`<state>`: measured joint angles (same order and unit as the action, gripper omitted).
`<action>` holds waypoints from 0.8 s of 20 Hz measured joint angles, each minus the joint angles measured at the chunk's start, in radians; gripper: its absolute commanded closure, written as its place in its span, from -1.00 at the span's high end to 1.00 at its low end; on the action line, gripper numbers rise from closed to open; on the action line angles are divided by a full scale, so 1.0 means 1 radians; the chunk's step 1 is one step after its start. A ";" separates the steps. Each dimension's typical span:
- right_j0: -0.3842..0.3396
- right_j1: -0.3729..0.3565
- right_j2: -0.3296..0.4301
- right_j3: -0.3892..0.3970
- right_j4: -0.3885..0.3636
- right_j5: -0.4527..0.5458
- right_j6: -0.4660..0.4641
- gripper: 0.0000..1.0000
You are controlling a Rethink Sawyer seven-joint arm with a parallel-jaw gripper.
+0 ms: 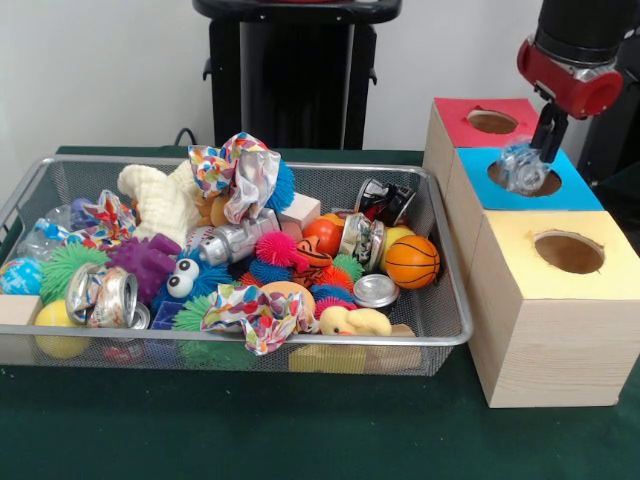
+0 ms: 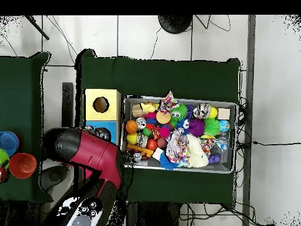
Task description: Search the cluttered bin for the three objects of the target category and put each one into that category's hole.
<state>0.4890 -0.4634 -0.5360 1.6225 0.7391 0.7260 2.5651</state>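
Delivery looks under way: I have the gripper (image 1: 533,160) clamped on a crumpled clear plastic piece (image 1: 521,168) right over the blue box's hole (image 1: 527,178), while the wire bin (image 1: 440,235) remains heavily cluttered.

bin (image 1: 440,335): on the table (image 1: 300,440), left of the boxes in the front view
boxes (image 1: 545,330): three in a row, front to back, beside the bin
basketball (image 1: 412,262): in the bin, near its box-side end
gripper (image 1: 535,160): over the middle box's hole (image 1: 525,178)
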 measured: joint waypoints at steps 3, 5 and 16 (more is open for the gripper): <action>0.001 0.002 0.001 0.000 0.003 -0.006 0.000 -1.00; 0.002 0.004 0.001 0.000 0.004 -0.011 0.000 -1.00; 0.014 0.027 0.001 -0.008 0.004 -0.067 0.000 1.00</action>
<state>0.5032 -0.4359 -0.5354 1.6145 0.7428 0.6586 2.5651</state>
